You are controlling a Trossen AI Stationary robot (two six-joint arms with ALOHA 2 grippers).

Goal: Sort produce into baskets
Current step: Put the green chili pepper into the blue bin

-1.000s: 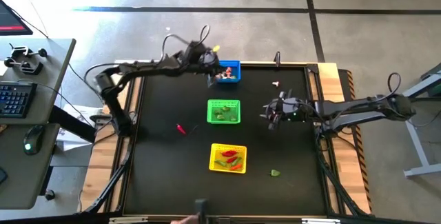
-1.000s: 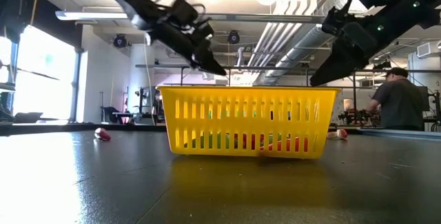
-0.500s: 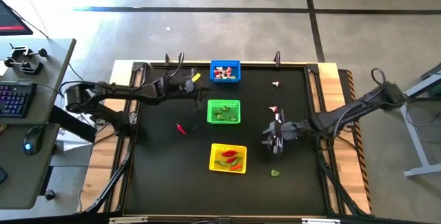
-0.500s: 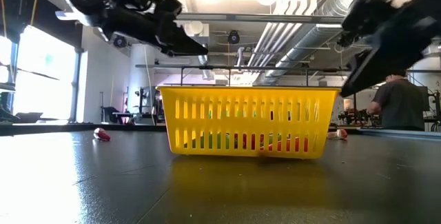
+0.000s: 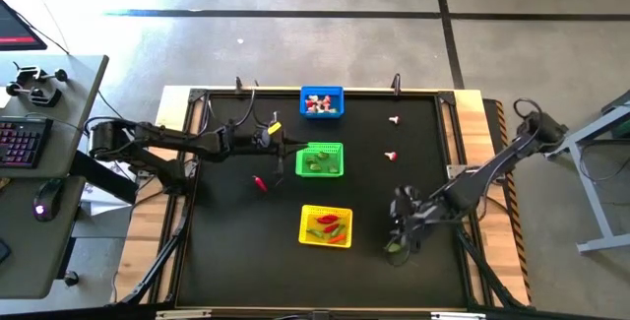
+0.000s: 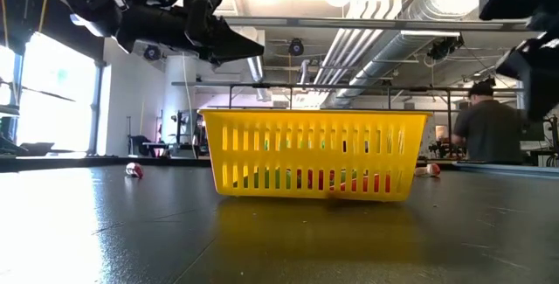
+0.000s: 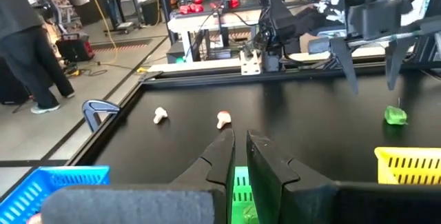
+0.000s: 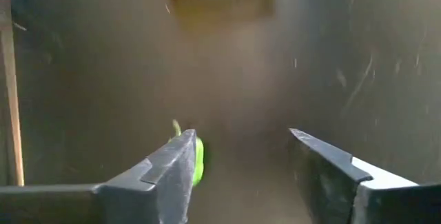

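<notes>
While spread wide, right pincer (image 8: 241,155) straddles green pepper (image 8: 198,156).

A black matte tabletop (image 5: 236,251) sits inside a pale wooden frame (image 5: 476,113) on a grey concrete floor (image 5: 197,44) crossed by dark tape lines. To one side stands a grey desk (image 5: 39,212) carrying a black keyboard with lit keys (image 5: 20,145) and a dark computer mouse (image 5: 43,200). Across the table, the room shows a white ceiling with silver ducts (image 6: 384,31), a bright window (image 6: 52,100), and a person in a dark shirt (image 6: 485,127) standing. Another person in dark trousers (image 7: 27,52) stands near a yellow cable (image 7: 103,10).
</notes>
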